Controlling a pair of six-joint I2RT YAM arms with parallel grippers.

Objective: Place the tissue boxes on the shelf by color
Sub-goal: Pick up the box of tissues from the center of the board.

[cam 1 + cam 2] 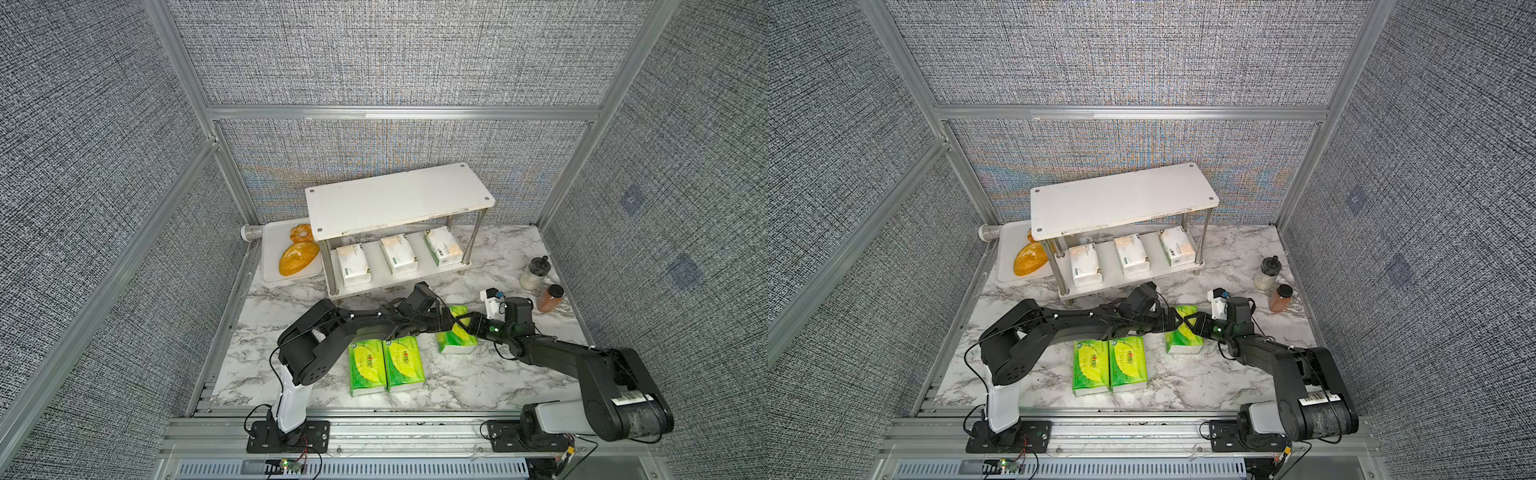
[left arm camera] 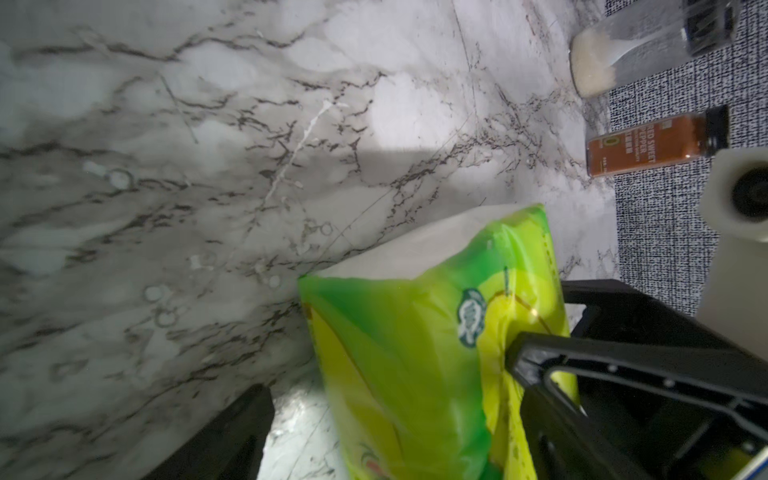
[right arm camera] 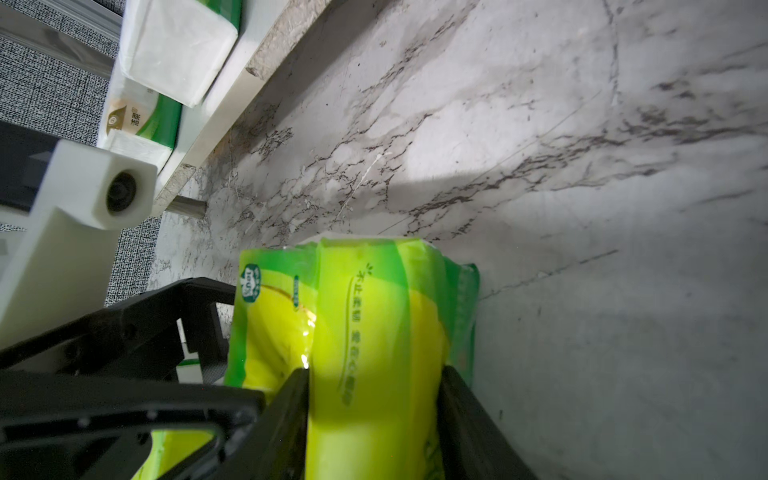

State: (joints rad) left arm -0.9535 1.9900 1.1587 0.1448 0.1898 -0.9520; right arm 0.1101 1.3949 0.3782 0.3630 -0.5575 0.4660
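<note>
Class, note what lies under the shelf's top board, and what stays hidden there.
Three white tissue packs lie side by side, apart, on the lower board. The top board covers only the back strip, so that part cannot be seen.

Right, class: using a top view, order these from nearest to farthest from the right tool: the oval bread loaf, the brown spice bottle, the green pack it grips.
1. Green pack: clamped in the right tool, in the middle.
2. Brown spice bottle: standing off to the right.
3. Oval bread loaf: on the white tray, far back left.
</note>
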